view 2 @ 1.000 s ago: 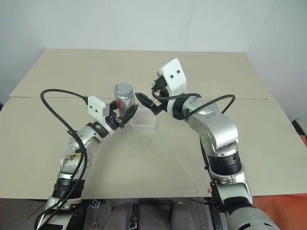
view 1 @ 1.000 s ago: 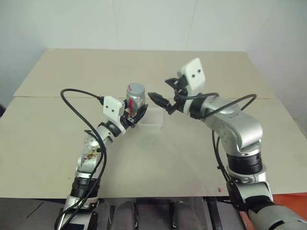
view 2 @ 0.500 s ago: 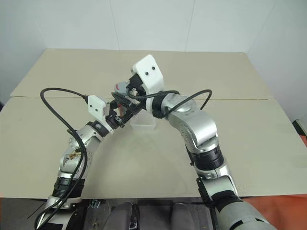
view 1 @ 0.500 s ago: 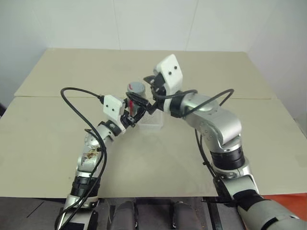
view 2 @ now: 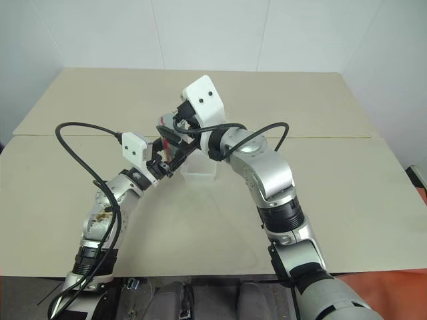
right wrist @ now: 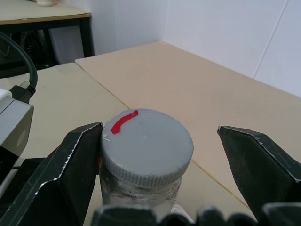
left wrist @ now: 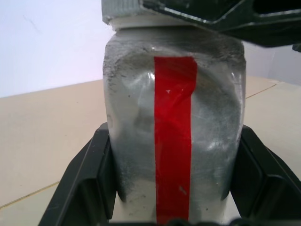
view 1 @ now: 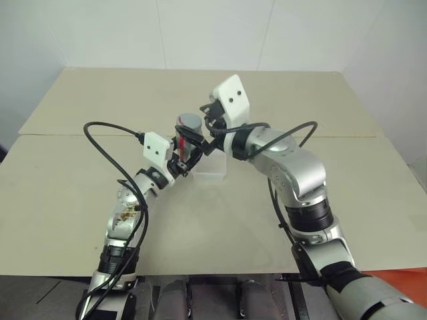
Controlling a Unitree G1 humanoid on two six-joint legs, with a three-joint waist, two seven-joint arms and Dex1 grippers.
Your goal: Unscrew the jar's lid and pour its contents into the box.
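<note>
A: What is the biggest thing in sight?

B: The beige table [view 1: 280, 200], which carries everything else. On it, near the middle, sits the box [view 1: 212, 168], a small clear tub; whether it holds anything cannot be made out through the plastic.

A: And the arms?

B: Both reach in toward the middle. The left gripper [view 1: 181, 160] is clamped on the jar [left wrist: 174, 127], one black finger on each side of the lower body, holding it upright with its red stripe facing the wrist camera. The jar is raised off the table, just beside the box on the robot's left and a little behind it.

A: What is the right arm doing?

B: The right gripper [right wrist: 160, 155] stands level at the top of the jar with its fingers [right wrist: 66, 174] spread wide around the lid [right wrist: 146, 143]. One finger is at the lid's edge and may be touching it; the other is well apart from it, so nothing is gripped.

A: The lid itself?

B: On the jar, grey and ribbed at the rim, with a short red mark on top.
</note>
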